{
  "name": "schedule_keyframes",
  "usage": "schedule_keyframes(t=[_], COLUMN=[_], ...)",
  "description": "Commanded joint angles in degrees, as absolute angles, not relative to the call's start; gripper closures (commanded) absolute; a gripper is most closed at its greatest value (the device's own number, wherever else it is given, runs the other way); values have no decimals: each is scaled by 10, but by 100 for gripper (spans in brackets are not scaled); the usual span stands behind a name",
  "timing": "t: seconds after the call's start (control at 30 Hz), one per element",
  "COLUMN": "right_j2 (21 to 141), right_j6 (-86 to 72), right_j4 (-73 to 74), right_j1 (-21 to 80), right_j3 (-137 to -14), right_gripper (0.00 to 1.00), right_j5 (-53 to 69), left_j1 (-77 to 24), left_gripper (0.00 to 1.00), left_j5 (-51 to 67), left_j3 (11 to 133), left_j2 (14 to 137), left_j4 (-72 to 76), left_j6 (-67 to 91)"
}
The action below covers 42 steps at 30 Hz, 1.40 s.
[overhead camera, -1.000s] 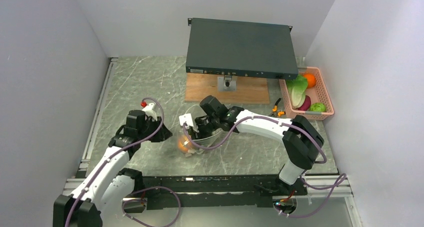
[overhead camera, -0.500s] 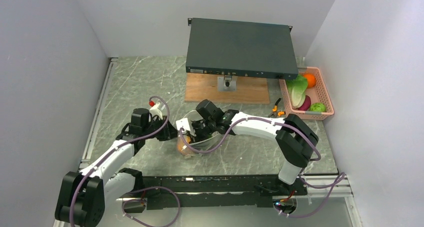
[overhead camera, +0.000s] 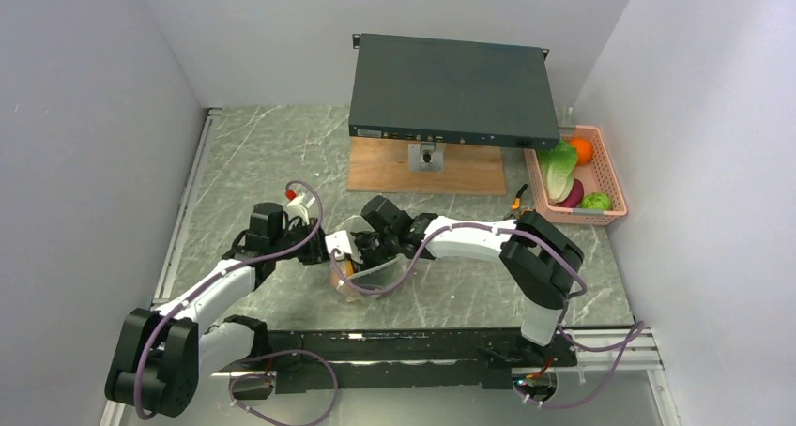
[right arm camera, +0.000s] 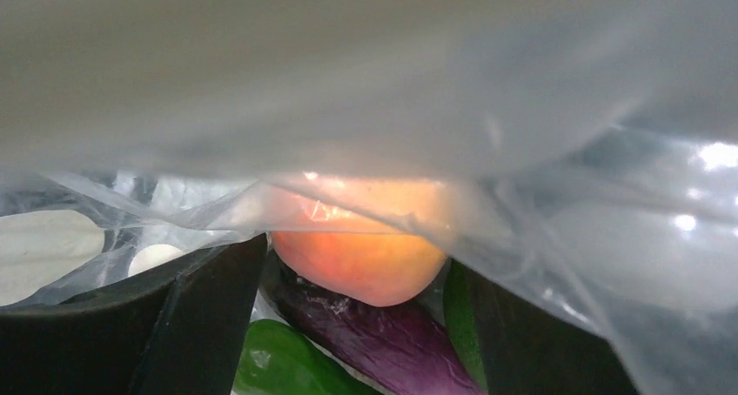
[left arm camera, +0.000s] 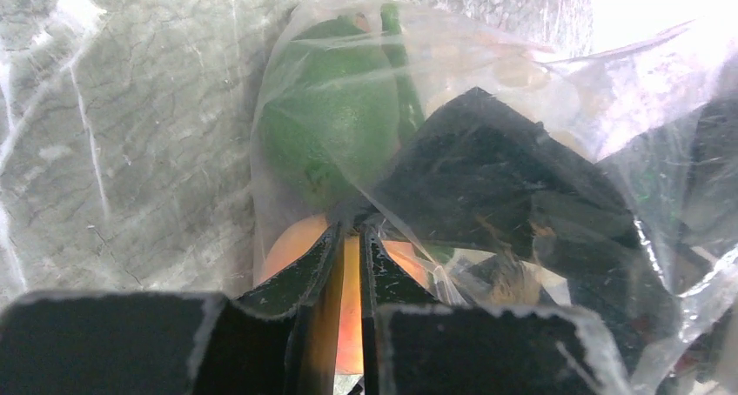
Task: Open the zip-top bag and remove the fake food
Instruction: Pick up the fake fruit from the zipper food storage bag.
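Observation:
The zip-top bag [overhead camera: 368,274] lies crumpled on the table's middle, with an orange piece [overhead camera: 344,270] showing inside. My left gripper [overhead camera: 326,251] is at the bag's left edge. In the left wrist view it [left arm camera: 355,237] is shut on the bag's film [left arm camera: 452,56], with a round green piece [left arm camera: 326,125] and the orange piece [left arm camera: 291,243] behind the plastic. My right gripper [overhead camera: 364,248] reaches into the bag. In the right wrist view it [right arm camera: 361,257] is open under the film, the orange piece [right arm camera: 361,247] between its fingers, above a dark purple piece [right arm camera: 383,338] and a green piece [right arm camera: 278,360].
A pink basket [overhead camera: 612,177] at the right holds lettuce [overhead camera: 560,168], an orange ball [overhead camera: 582,149], a purple piece and a green piece. Orange-handled pliers [overhead camera: 519,205] lie left of it. A black rack unit [overhead camera: 449,88] stands over a wooden board [overhead camera: 375,171] at the back.
My left gripper has moved right to the bag's edge and closed on the film. My right gripper has pushed down, deeper into the bag.

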<state>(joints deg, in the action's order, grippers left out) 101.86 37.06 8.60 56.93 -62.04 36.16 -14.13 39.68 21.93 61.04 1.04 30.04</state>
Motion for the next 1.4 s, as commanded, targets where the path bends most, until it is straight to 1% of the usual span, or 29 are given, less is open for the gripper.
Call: schedule_keyframes(t=[0.0,0.13,0.3,0.4,0.47,0.53,0.6,0.67,0.77,0.87,0.97,1.0,1.13,1.17,1.23,1.37], right_j2=[1031,1046,1055,1053,1045,1033,1021,1007,987,970,953,948,930,924,917,904], right_j6=[345,311,281,287,289,286,292,302,314,334,342,347,382,391,405,428], right_j4=[41,11,-14,-4,11,20,38,67,101,139,168,179,239,254,279,320], right_j1=[577,583,584,583,578,571,561,545,528,517,503,499,482,480,473,465], right_j3=[-618,-622,-627,-635,-641,-644,-648,-658,-666,-677,-685,-688,-706,-710,-718,-736], right_gripper=[14,12,17,32,47,58,64,68,69,69,69,70,70,70,70,70], right_j5=[364,363,359,372,387,397,407,423,446,464,479,485,505,509,511,515], left_j1=[-146,-149,-150,-150,-150,-149,-147,-143,-136,-130,-126,-126,-125,-125,-125,-125], left_gripper=[84,84,83,83,82,80,77,75,71,55,37,29,7,3,1,0], left_j5=[422,420,409,402,392,376,360,348,339,323,303,291,245,238,225,218], left_j3=[213,214,214,218,229,237,249,258,261,256,249,247,236,231,225,225], left_j2=[620,623,610,598,581,561,540,520,488,452,400,384,312,297,270,251], left_j4=[48,48,37,28,10,1,-26,-39,-46,-51,-57,-60,-69,-69,-71,-82], left_j6=[313,314,313,307,300,294,285,274,255,238,219,212,189,185,179,181])
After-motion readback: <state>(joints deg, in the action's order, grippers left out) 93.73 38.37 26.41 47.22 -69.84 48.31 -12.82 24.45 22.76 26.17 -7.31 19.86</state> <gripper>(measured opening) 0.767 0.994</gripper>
